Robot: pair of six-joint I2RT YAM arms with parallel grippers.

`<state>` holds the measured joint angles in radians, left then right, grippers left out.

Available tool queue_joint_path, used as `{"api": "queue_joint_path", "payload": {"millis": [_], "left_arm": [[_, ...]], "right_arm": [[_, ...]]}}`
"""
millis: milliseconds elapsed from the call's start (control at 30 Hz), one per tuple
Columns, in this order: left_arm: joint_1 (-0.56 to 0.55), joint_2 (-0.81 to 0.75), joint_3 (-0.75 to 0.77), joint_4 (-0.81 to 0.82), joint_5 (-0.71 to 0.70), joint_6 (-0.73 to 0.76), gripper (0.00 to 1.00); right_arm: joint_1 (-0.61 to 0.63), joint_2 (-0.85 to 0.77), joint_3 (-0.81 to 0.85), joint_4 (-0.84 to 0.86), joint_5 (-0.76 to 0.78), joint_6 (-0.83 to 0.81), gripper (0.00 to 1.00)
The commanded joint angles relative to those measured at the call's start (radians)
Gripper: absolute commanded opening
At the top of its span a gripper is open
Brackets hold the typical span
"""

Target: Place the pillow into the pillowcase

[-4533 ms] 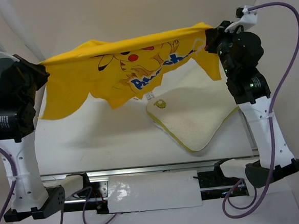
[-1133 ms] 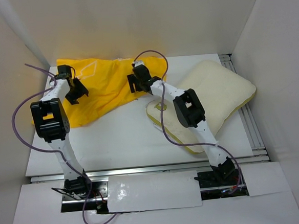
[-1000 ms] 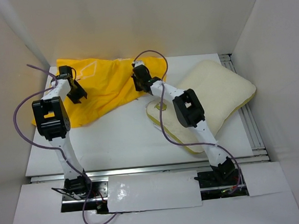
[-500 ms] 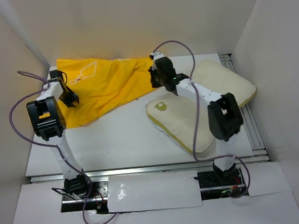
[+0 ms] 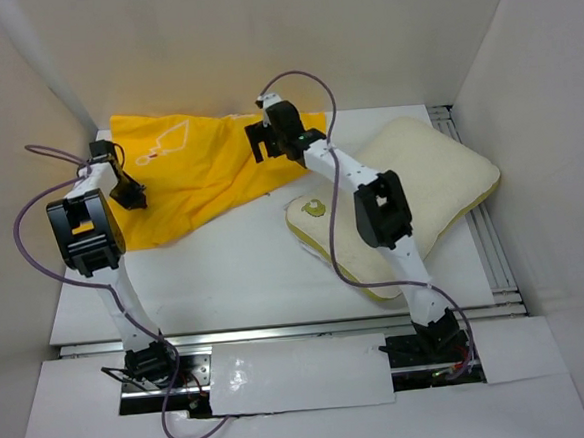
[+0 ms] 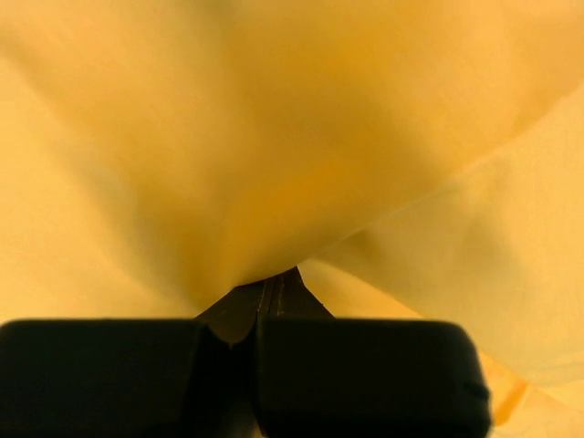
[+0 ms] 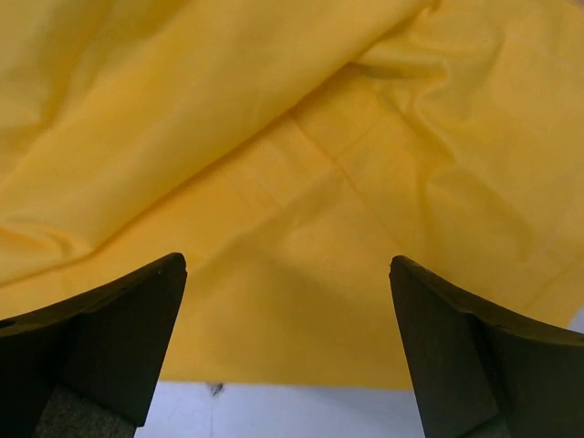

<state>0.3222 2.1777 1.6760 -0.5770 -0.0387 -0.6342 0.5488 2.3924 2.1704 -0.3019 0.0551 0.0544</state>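
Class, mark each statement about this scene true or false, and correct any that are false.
1. The pillow lies outside the pillowcase. True.
2. The right gripper is shut on the pillowcase. False: its jaws stand wide open above the yellow fabric.
3. The left gripper is closed, pinching a fold of the pillowcase. True.
4. The pillowcase hangs in the air between the two arms. False: it lies crumpled on the table.
5. Seen from above, the pillow is to the left of the pillowcase. False: it is to the right.
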Motion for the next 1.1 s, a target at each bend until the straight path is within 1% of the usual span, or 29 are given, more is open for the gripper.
{"api": "queue_joint_path", "payload": {"millis": [0, 33, 100, 167, 233, 300, 400, 633, 667, 700, 733, 833, 900, 967, 1000, 1033, 1067], "left_arm": [[0.043, 0.002, -0.050, -0.008, -0.056, -0.009, 0.00], [0.052, -0.015, -0.064, -0.007, -0.056, -0.009, 0.00], [0.063, -0.048, -0.088, 0.011, -0.090, -0.009, 0.00], [0.063, -0.073, -0.113, 0.011, -0.099, -0.019, 0.00], [0.074, -0.111, -0.133, 0.022, -0.099, -0.019, 0.00], [0.074, -0.134, -0.156, 0.034, -0.099, -0.019, 0.00], [0.074, -0.162, -0.165, 0.034, -0.110, -0.019, 0.00], [0.083, -0.193, -0.196, 0.055, -0.079, -0.019, 0.00], [0.083, -0.202, -0.196, 0.055, -0.079, -0.019, 0.00], [0.083, -0.202, -0.205, 0.055, -0.079, -0.019, 0.00], [0.083, -0.213, -0.205, 0.055, -0.079, -0.019, 0.00], [0.083, -0.223, -0.214, 0.055, -0.090, -0.019, 0.00], [0.083, -0.223, -0.214, 0.055, -0.090, -0.019, 0.00], [0.083, -0.232, -0.214, 0.065, -0.081, -0.019, 0.00], [0.083, -0.233, -0.214, 0.074, -0.081, -0.019, 0.00], [0.083, -0.233, -0.214, 0.074, -0.072, -0.007, 0.00], [0.083, -0.233, -0.214, 0.074, -0.072, -0.007, 0.00]], "right_arm": [[0.026, 0.112, 0.207, -0.121, 0.067, -0.014, 1.00], [0.042, 0.146, 0.207, -0.108, 0.089, 0.001, 1.00], [0.066, 0.156, 0.207, -0.011, 0.100, 0.001, 1.00], [0.076, 0.194, 0.192, 0.080, 0.147, 0.016, 1.00], [0.103, 0.230, 0.192, 0.134, 0.179, 0.035, 1.00], [0.103, 0.260, 0.215, 0.181, 0.167, 0.073, 1.00], [0.103, 0.306, 0.281, 0.155, 0.155, 0.128, 1.00], [0.103, 0.315, 0.236, 0.099, 0.176, 0.174, 0.99], [0.103, 0.327, 0.236, 0.083, 0.189, 0.174, 0.97], [0.103, 0.339, 0.246, 0.072, 0.189, 0.174, 0.92], [0.103, 0.340, 0.259, 0.041, 0.205, 0.185, 0.90], [0.112, 0.349, 0.259, -0.003, 0.227, 0.185, 0.85], [0.112, 0.358, 0.249, -0.031, 0.207, 0.185, 0.85], [0.112, 0.358, 0.249, -0.040, 0.175, 0.197, 0.78], [0.112, 0.358, 0.249, -0.040, 0.175, 0.209, 0.66], [0.112, 0.358, 0.249, -0.028, 0.175, 0.219, 0.48], [0.112, 0.358, 0.240, -0.019, 0.190, 0.219, 0.14]]}}
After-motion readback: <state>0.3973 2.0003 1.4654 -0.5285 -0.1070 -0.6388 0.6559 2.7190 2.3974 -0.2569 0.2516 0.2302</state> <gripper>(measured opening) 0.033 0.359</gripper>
